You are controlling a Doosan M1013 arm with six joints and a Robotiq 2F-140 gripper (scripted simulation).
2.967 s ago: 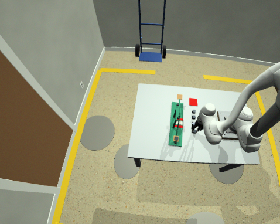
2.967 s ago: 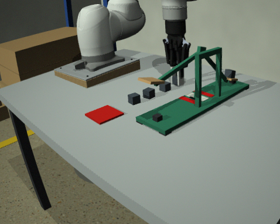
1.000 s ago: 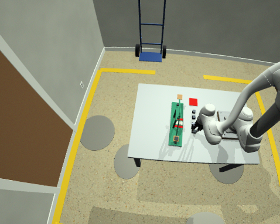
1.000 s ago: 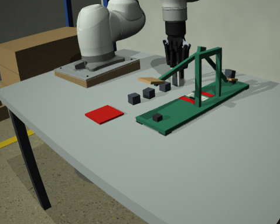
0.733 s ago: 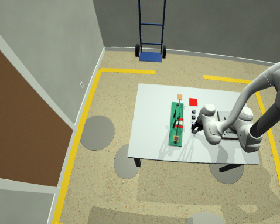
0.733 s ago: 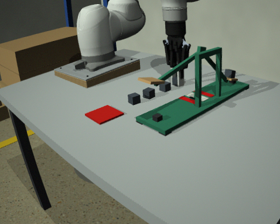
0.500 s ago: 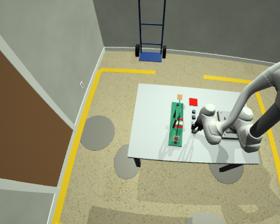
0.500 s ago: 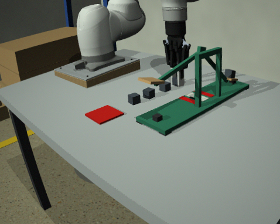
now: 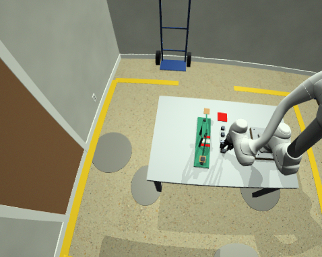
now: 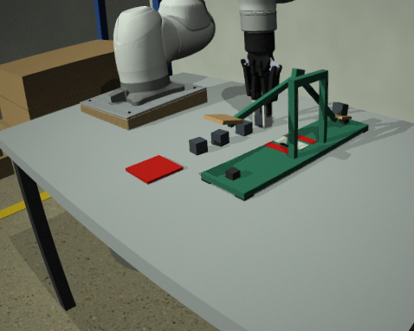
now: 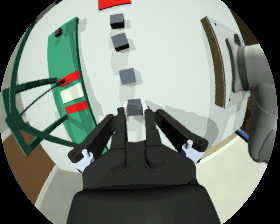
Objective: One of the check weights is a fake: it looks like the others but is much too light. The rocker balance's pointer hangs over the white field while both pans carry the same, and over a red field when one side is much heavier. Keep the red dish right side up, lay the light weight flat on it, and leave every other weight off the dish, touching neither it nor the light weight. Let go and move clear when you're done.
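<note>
Light weight: not to be told from its lookalikes by sight, so exact place unknown among five dark cubes, four in a row on the table (image 9: 171,134) (image 10: 159,220) (image 11: 170,60) and one on the balance. In that row, counting away from the red dish (image 9: 222,117) (image 10: 154,169) (image 11: 114,4): first cube (image 9: 223,128) (image 10: 198,146) (image 11: 117,21) nearest the dish but apart from it, then second cube (image 9: 223,134) (image 10: 220,137) (image 11: 120,42), third cube (image 10: 244,127) (image 11: 128,76) and fourth cube (image 10: 258,120) (image 11: 135,107), all with gaps between. Dish flat on the table, with no cube on it.

At the fourth cube, gripper (image 9: 223,147) (image 10: 261,120) (image 11: 134,105) pointing down, partly closed, with a finger on either side; cannot tell whether squeezing it or merely around it.

Beside the row, green balance (image 9: 197,161) (image 10: 263,174) (image 11: 59,50) with its beam tilted. High at the dish end, bare wooden pan (image 9: 207,111) (image 10: 223,119). Low at the opposite end, loaded pan (image 9: 200,156) (image 10: 348,117) with fifth cube (image 9: 203,159) (image 10: 340,108) on top. In the wrist view, pointer (image 11: 60,82) over the red field towards the dish end, off the white.
</note>
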